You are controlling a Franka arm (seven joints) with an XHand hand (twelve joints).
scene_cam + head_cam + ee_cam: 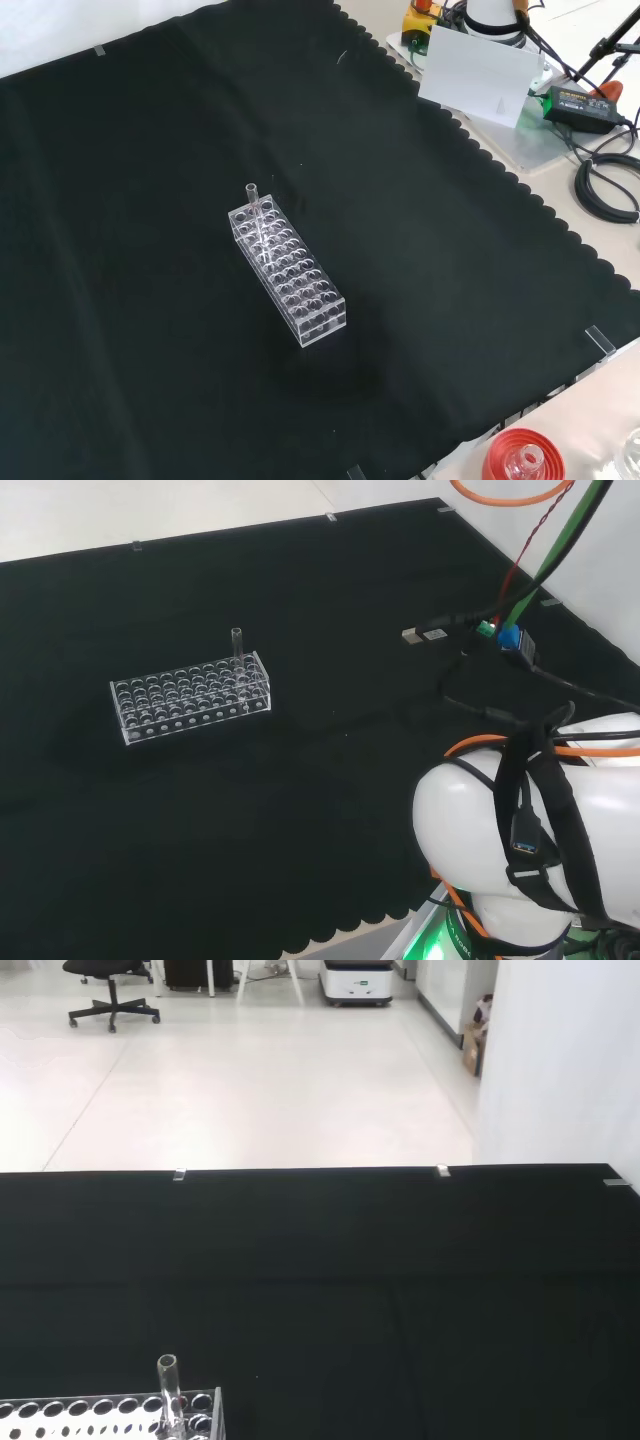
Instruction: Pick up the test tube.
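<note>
The test tube (237, 643) stands upright in a hole one in from the end of the clear plastic rack (190, 696), its open rim well above the holes (the one part free to pinch). Thin clear glass on black cloth (300, 810). How my fingers are set, I cannot tell.

Clear glossy test tube (237, 640); matt black cloth (330, 780).

Black cloth bench (300, 810); clear tube rack (190, 695) standing mid-cloth.
</note>
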